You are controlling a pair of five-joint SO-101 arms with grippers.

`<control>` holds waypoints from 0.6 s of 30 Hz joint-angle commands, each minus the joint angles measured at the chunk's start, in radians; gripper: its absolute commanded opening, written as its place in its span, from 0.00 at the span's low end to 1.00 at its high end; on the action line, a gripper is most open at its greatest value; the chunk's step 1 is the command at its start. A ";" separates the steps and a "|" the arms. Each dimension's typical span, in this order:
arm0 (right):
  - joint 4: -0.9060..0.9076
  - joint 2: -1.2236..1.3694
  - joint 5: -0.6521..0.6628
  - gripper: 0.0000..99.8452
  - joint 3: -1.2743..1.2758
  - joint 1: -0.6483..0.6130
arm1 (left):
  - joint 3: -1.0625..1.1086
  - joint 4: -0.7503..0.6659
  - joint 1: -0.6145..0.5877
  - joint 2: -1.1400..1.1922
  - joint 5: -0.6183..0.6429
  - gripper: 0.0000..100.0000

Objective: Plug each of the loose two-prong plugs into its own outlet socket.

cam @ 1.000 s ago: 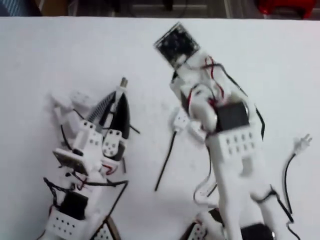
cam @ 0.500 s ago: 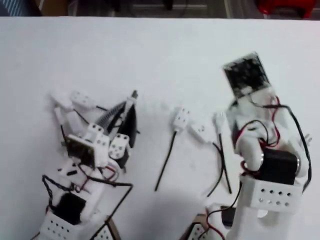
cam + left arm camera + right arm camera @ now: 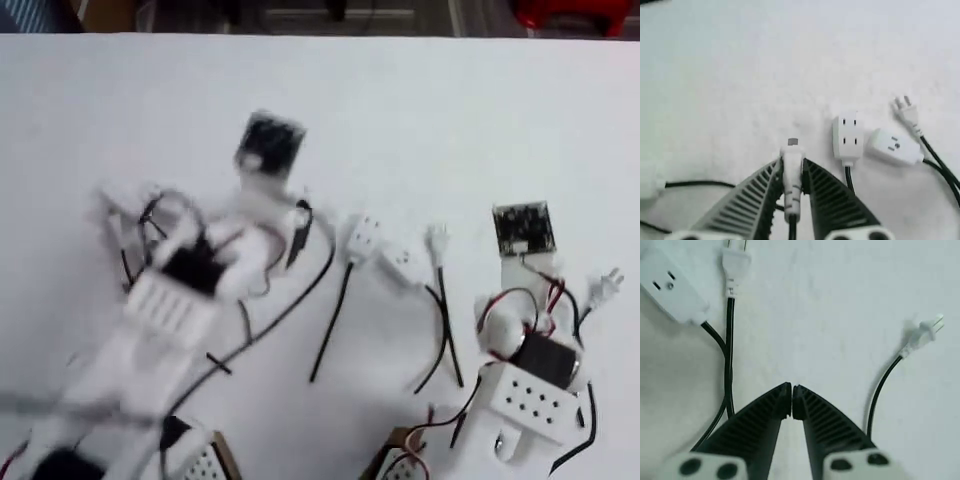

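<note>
The bench (image 3: 450, 110) was plain white. The left end effector (image 3: 791, 167) had black ribbed fingers (image 3: 832, 200); the gripped plug (image 3: 792, 159) was white with a grey tip. The right end effector (image 3: 791, 396) was the same ribbed black. The double outlet (image 3: 847, 137) and single outlet (image 3: 890, 146) were white with dark slots. The near plug (image 3: 905, 111) and far plug (image 3: 924, 334) were white on black cords. Red and black wires crossed a white arm (image 3: 530, 400).
</note>
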 commanded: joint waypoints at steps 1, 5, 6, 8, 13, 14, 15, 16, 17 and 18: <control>-0.082 -0.030 -0.008 0.02 0.155 0.015 | -0.341 0.221 0.012 0.246 0.003 0.02; -0.182 -0.030 -0.008 0.02 0.282 0.015 | -0.565 0.339 0.012 0.456 0.003 0.02; -0.200 -0.030 -0.009 0.02 0.308 0.013 | -0.614 0.356 0.012 0.504 0.003 0.02; -0.242 -0.030 -0.063 0.02 0.353 0.010 | -0.709 0.384 0.012 0.588 0.008 0.02; -0.277 -0.030 -0.097 0.02 0.373 0.013 | -0.951 0.451 0.012 0.774 0.014 0.03; -0.277 -0.030 -0.097 0.02 0.373 0.013 | -1.010 0.471 0.012 0.809 0.028 0.03; -0.277 -0.030 -0.097 0.02 0.373 0.013 | -1.069 0.496 0.012 0.842 0.034 0.03; -0.277 -0.030 -0.097 0.02 0.373 0.013 | -1.138 0.525 0.015 0.874 0.020 0.03; -0.277 -0.030 -0.097 0.02 0.373 0.013 | -1.206 0.555 0.025 0.903 -0.014 0.03; -0.277 -0.030 -0.095 0.02 0.373 0.013 | -1.274 0.591 0.039 0.931 -0.064 0.03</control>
